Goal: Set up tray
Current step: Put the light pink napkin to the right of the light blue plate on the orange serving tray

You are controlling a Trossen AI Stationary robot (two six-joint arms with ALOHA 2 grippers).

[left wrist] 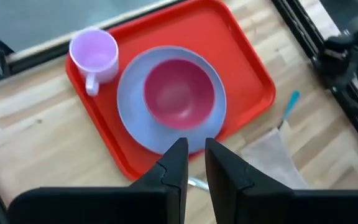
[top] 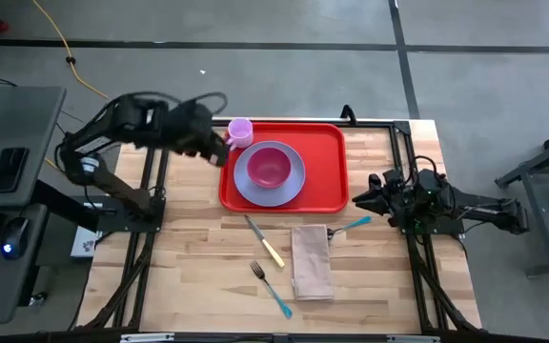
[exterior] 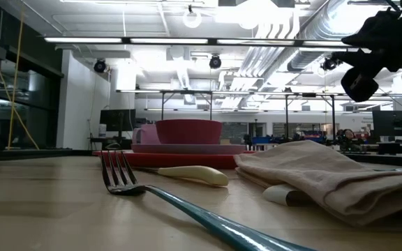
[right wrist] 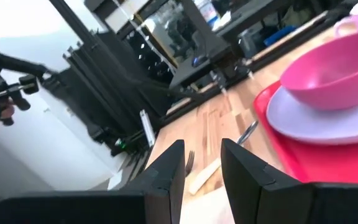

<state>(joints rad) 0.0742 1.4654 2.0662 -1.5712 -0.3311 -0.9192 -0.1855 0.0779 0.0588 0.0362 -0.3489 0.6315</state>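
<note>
Closest to the low camera lies a teal-handled fork. Centre frame from above, the red tray carries plate, bowl and mug. Left gripper and right gripper hang slightly parted, empty.

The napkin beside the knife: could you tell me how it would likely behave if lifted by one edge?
The napkin is folded cloth, so it would probably droop and unfold. It looks light. Pushed, it may bunch up, and could drag the utensil poking out beneath it.
</note>
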